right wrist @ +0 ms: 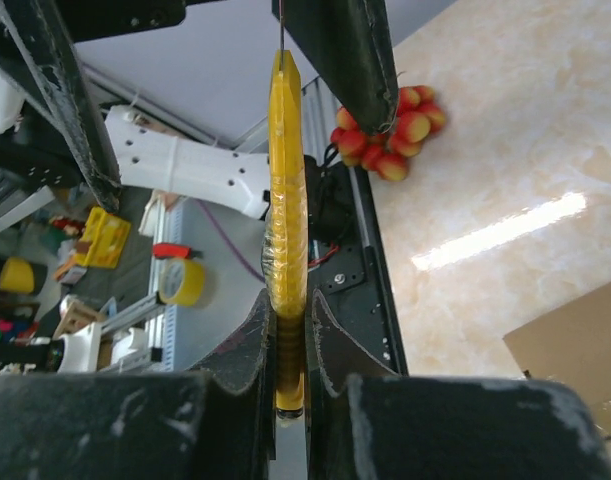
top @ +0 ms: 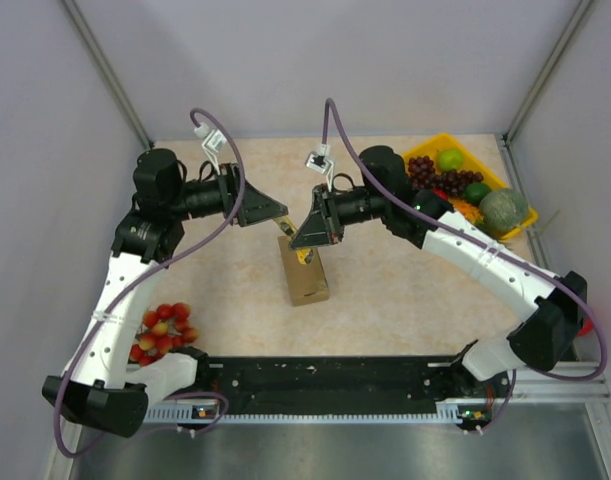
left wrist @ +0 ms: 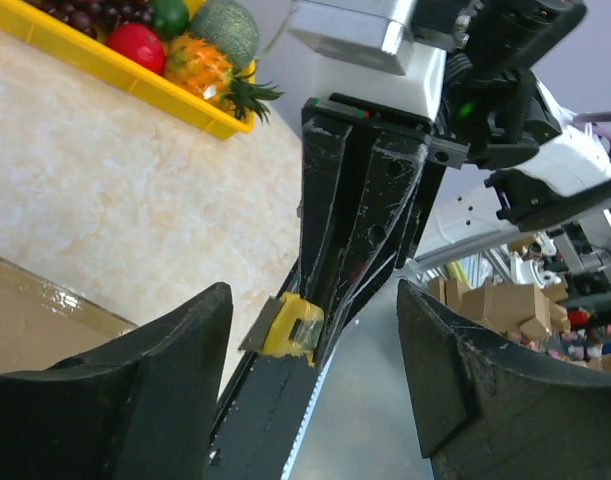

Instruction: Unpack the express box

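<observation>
The express box point(top: 305, 276), a small brown carton, lies shut in the middle of the table; a corner of it shows in the right wrist view point(right wrist: 575, 350) and in the left wrist view point(left wrist: 25, 310). My right gripper point(top: 307, 238) is shut on a yellow utility knife point(top: 303, 256) and holds it just above the box's far end. In the right wrist view the knife point(right wrist: 288, 200) stands clamped between my fingers point(right wrist: 288, 330). My left gripper point(top: 279, 217) is open and empty, just left of the right gripper. In the left wrist view point(left wrist: 315, 400) the knife's blade tip point(left wrist: 285, 325) shows between its fingers.
A yellow tray point(top: 495, 175) with fruit stands at the back right, also in the left wrist view point(left wrist: 105, 65). A bunch of red fruit point(top: 161, 330) lies at the near left, also in the right wrist view point(right wrist: 390, 130). A black rail point(top: 325, 375) runs along the near edge.
</observation>
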